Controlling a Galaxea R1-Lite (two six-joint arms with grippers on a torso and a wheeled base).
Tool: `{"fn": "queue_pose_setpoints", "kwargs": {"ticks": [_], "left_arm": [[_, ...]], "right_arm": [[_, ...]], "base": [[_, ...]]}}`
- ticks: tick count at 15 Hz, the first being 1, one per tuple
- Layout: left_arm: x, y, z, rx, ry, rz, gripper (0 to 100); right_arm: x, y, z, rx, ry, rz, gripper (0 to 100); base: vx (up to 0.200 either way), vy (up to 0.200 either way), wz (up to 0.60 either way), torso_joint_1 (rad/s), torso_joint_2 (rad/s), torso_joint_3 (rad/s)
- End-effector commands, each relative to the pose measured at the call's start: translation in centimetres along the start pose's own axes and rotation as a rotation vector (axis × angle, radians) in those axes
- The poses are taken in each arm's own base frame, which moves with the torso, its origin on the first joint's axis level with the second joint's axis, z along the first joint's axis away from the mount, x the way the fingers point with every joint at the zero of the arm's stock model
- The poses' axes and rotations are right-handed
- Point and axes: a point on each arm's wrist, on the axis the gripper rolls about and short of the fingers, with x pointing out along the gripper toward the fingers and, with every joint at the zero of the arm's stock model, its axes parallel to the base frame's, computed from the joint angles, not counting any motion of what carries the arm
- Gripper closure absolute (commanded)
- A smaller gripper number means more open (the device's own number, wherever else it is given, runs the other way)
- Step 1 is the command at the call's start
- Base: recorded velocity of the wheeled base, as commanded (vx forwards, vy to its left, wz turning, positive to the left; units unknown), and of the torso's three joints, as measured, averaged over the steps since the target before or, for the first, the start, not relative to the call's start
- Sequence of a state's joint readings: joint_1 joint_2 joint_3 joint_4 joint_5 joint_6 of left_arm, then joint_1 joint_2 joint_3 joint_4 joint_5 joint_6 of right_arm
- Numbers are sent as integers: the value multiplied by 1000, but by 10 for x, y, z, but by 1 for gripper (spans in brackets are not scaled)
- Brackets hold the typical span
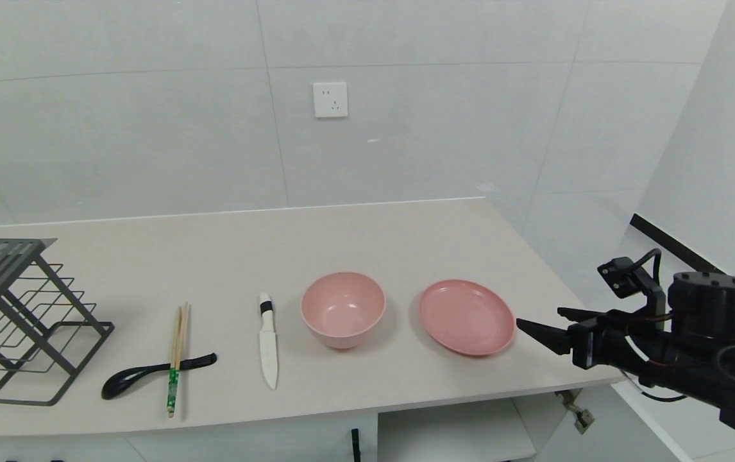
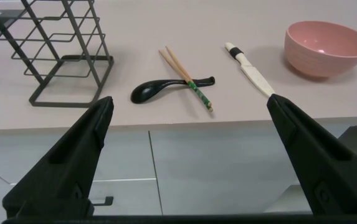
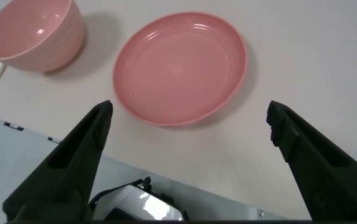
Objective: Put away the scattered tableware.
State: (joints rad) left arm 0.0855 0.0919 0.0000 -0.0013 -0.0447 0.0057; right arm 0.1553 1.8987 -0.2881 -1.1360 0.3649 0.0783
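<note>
Pink plate (image 3: 179, 67) lies flat on the counter (image 1: 406, 244), just ahead of your right gripper (image 1: 539, 317), whose fingers are spread wide and hold nothing.

The plate is shallow and sits near the counter's front edge. If you drive the fingers in level, they will likely shove the rim and slide the plate into the pink bowl (image 1: 342, 309) just beyond it, or skate over it without a grip. Come in too low and a finger may strike the counter edge. Your right arm is held out low off the counter's corner, fingers aimed at the plate. Your left gripper (image 2: 189, 102) hangs before the counter's front edge, also spread and empty. The black spoon (image 2: 159, 89), chopsticks (image 2: 187, 78) and knife (image 2: 250, 67) lie beyond its fingers, and the wire rack (image 2: 60, 56) stands off to their left.
</note>
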Motion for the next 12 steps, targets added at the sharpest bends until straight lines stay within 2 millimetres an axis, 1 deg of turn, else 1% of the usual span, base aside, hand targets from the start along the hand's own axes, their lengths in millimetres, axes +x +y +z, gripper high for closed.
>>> {"fn": "queue_pose_setpoints", "kwargs": {"ticks": [1, 3, 4, 5, 6, 8, 12], "left_arm": [[0, 0, 0, 0, 1, 1, 0], [0, 0, 0, 0, 1, 1, 0], [0, 0, 0, 0, 1, 1, 0], [0, 0, 0, 0, 1, 1, 0], [0, 0, 0, 0, 1, 1, 0], [0, 0, 0, 0, 1, 1, 0], [0, 0, 0, 0, 1, 1, 0]], "right_arm": [[18, -6, -6, 10, 37, -1, 0], [30, -11, -10, 17, 53, -20, 0], [43, -17, -13, 22, 61, -50, 0], [50, -20, -16, 22, 65, -60, 0], [54, -21, -16, 15, 51, -59, 0], [59, -17, -17, -4, 40, -40, 0], [63, -15, -17, -11, 29, -44, 0]], "base": [[0, 0, 0, 0, 0, 0], [0, 0, 0, 0, 0, 0], [0, 0, 0, 0, 0, 0], [0, 0, 0, 0, 0, 0], [0, 0, 0, 0, 0, 0], [0, 0, 0, 0, 0, 0], [0, 0, 0, 0, 0, 0]]}}
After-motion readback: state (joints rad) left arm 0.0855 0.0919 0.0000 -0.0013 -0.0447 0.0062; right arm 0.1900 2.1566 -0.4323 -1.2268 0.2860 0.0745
